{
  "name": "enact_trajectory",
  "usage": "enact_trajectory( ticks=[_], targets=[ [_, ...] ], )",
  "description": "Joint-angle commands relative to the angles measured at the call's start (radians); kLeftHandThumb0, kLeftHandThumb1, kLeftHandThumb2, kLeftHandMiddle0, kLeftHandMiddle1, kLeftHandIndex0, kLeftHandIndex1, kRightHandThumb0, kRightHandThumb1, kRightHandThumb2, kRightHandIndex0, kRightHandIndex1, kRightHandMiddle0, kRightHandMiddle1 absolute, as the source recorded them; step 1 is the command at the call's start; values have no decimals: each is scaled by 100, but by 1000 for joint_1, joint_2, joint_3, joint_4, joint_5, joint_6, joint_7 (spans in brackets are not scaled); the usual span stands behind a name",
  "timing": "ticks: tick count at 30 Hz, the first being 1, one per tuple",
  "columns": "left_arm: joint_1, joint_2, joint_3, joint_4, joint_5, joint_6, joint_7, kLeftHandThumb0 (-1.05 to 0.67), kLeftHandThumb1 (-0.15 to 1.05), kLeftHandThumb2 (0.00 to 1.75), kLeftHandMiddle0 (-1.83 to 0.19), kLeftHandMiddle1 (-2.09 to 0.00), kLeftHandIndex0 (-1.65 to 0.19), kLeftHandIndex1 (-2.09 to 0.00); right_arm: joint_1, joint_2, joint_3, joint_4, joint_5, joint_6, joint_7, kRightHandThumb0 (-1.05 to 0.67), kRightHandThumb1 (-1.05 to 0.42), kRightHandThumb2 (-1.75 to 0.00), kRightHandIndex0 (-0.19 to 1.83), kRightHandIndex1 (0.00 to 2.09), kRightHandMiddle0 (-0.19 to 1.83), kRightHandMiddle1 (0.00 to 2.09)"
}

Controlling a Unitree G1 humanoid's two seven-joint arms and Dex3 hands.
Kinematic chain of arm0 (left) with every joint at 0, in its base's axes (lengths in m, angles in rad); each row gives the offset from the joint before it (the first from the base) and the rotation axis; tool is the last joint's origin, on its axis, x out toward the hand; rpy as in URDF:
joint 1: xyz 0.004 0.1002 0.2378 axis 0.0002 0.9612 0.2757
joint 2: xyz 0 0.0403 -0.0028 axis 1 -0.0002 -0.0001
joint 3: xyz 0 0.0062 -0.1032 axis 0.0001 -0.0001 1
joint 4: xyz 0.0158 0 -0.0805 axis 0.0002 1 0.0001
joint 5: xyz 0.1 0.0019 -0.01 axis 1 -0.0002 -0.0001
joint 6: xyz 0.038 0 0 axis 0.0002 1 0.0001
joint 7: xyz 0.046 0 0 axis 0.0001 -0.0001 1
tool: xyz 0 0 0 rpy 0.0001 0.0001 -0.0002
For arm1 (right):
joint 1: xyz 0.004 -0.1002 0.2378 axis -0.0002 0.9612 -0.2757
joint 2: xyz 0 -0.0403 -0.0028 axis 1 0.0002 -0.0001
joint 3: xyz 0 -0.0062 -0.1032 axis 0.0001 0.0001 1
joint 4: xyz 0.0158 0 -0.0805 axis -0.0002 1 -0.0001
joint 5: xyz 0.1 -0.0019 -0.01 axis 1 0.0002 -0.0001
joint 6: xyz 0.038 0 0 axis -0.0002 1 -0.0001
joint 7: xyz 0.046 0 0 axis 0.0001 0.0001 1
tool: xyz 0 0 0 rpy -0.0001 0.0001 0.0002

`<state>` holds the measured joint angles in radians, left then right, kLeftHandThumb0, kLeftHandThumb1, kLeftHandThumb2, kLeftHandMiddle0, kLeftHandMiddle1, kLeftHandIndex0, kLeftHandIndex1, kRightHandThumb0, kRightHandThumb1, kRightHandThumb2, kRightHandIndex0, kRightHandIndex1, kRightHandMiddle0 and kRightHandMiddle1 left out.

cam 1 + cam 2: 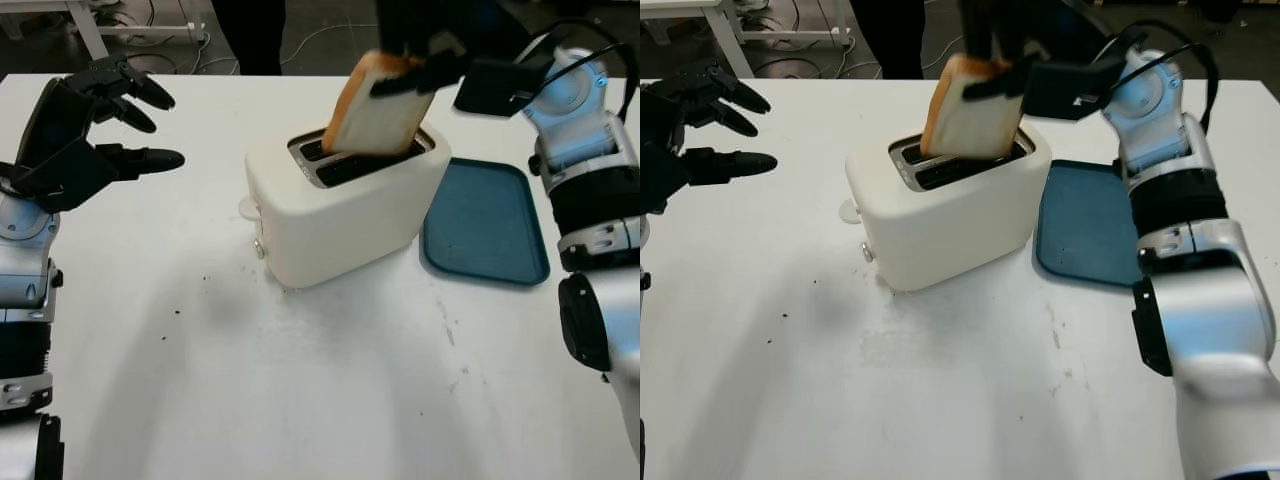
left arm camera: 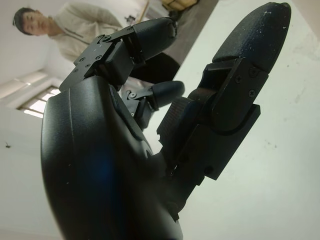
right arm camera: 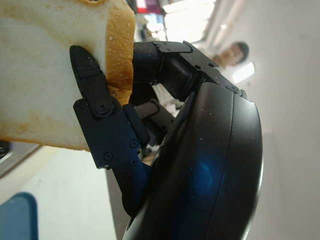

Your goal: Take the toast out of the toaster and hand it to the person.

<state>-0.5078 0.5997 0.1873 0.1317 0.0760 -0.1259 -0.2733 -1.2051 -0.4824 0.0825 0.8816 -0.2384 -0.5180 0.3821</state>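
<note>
A white toaster (image 1: 340,210) stands mid-table with two slots on top. A slice of toast (image 1: 380,105) tilts up out of the rear slot, its lower edge still at the slot's mouth. My right hand (image 1: 415,72) is shut on the toast's upper part; in the right wrist view a black finger (image 3: 100,115) presses the pale face of the toast (image 3: 45,80). My left hand (image 1: 95,125) is open, raised above the table's left side, well apart from the toaster. A person (image 2: 65,30) stands beyond the table's far edge.
A blue tray (image 1: 487,222) lies flat just right of the toaster, under my right forearm. Dark crumbs (image 1: 178,312) dot the white table (image 1: 300,380) in front of the toaster. The person's dark legs (image 1: 250,35) are at the far edge.
</note>
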Motion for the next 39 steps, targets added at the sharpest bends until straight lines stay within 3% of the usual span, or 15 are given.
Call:
enact_trajectory(
  ticks=[1, 12, 25, 31, 35, 39],
  targets=[
    [11, 2, 4, -9, 3, 4, 11, -105, 71, 0, -47, -133, -48, -119, -36, -3, -20, 41, 15, 9, -36, -37, -92, -18, 112, 175, 93, 175],
    [15, 4, 2, -19, 10, 16, 13, -105, 71, 0, -48, -132, -49, -118, -105, 45, -123, 202, 104, 226, -170, -32, -92, -24, 109, 175, 87, 175],
    [17, 0, 3, -20, 9, 15, 14, -105, 70, 0, -47, -132, -49, -119, -126, 89, -111, 344, 60, 220, -410, -23, -92, -25, 97, 175, 76, 175],
    [20, 2, 1, -26, 16, 22, 20, -105, 70, 0, -49, -131, -50, -117, -130, 126, -109, 393, 58, 233, -430, -29, -92, -22, 93, 175, 72, 175],
    [22, 1, 3, -26, 13, 17, 23, -105, 70, 0, -49, -131, -50, -118, -128, 132, -48, 410, -10, 237, -468, -37, -92, -19, 93, 175, 77, 175],
    [23, 2, 3, -28, 8, 24, 20, -105, 69, 0, -46, -132, -49, -117, -128, 155, -84, 415, 29, 240, -426, -34, -92, -19, 94, 175, 76, 175]
  ],
)
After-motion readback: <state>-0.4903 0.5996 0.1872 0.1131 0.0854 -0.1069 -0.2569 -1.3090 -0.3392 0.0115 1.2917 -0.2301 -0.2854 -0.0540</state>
